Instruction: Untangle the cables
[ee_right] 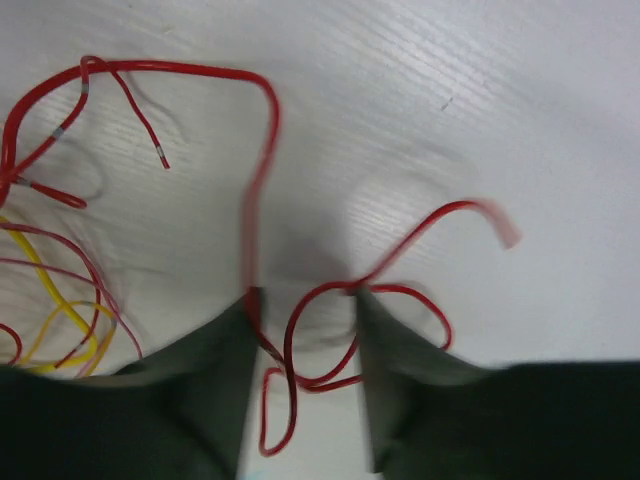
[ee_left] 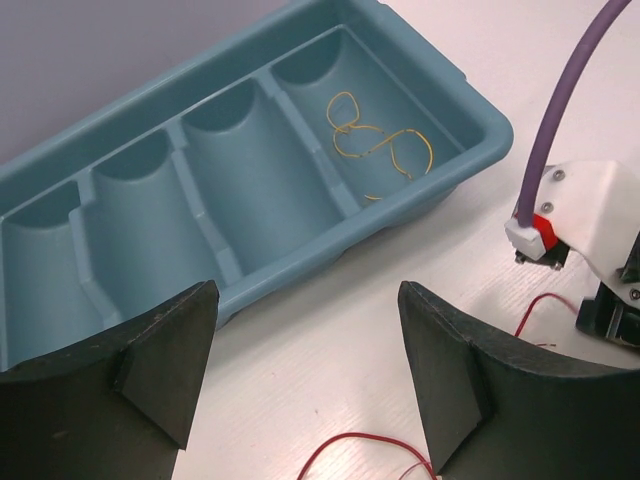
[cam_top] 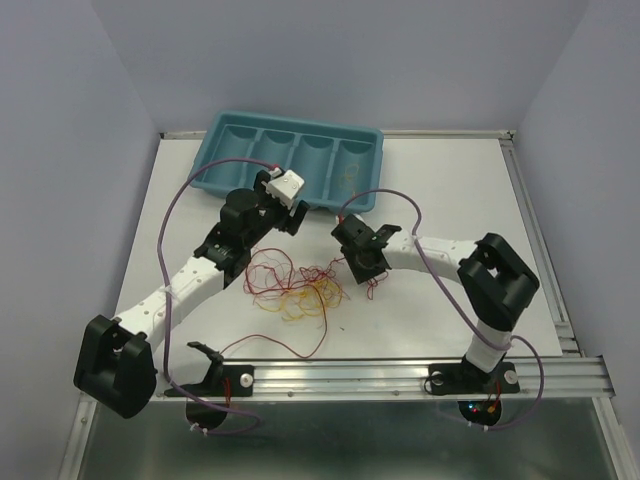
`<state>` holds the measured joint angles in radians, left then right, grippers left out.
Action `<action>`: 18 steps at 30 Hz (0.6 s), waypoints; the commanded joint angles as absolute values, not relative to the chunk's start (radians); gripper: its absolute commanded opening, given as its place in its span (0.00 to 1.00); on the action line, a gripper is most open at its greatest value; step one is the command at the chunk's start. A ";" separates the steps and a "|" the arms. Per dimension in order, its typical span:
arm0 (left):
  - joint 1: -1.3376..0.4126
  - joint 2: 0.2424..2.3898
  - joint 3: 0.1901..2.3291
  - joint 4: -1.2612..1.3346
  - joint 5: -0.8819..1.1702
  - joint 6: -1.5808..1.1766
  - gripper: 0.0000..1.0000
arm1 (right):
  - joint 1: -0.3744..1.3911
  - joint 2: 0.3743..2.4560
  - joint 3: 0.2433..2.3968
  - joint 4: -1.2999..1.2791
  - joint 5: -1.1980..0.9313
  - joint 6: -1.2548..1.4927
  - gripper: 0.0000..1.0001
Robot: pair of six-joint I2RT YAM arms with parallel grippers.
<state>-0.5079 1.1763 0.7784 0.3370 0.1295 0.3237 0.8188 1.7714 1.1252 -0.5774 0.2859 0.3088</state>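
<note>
Tangle of hair-thin curly cables, red, orange and yellow (cam_top: 300,285), lies mid white table (cam_top: 450,200). Right tool (ee_right: 305,300) is at its 3 o'clock edge, fingers part-open astride a red cable loop (ee_right: 289,340); no pinch seen, view blurred.

Judgement: close on that one strand only, then draw low and slow toward 3 o'clock, watching for snags.

Left tool (ee_left: 308,300) is at 11 o'clock, wide and empty. Beyond it, a teal four-bay plastic tray (ee_left: 300,262) has one yellow cable (ee_left: 385,150) in its 3 o'clock end bay.

There is one table (cam_top: 450,180). There are two robot arms, the left arm (cam_top: 190,285) and the right arm (cam_top: 440,250). There are two grippers, the left gripper (ee_left: 305,330) and the right gripper (ee_right: 305,310), each with two fingers. There is one blue tray (cam_top: 225,135) with four slots. One yellow wire (ee_left: 385,135) lies in it. The pile of wires (cam_top: 300,285) is too mixed up to count.
</note>
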 commanded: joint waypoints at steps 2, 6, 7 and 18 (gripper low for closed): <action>-0.497 1.173 0.773 0.406 0.132 0.319 0.84 | 0.824 1.740 1.170 -0.623 0.316 0.298 0.00; -0.499 1.163 0.765 0.405 0.223 0.340 0.84 | 0.825 1.557 1.152 -0.554 0.357 0.301 0.01; -0.499 1.158 0.761 0.400 0.253 0.347 0.84 | 0.824 1.436 1.140 -0.525 0.356 0.293 0.01; -0.508 1.086 0.706 0.402 0.716 0.387 0.84 | 0.825 0.755 0.858 -0.084 0.026 0.267 0.01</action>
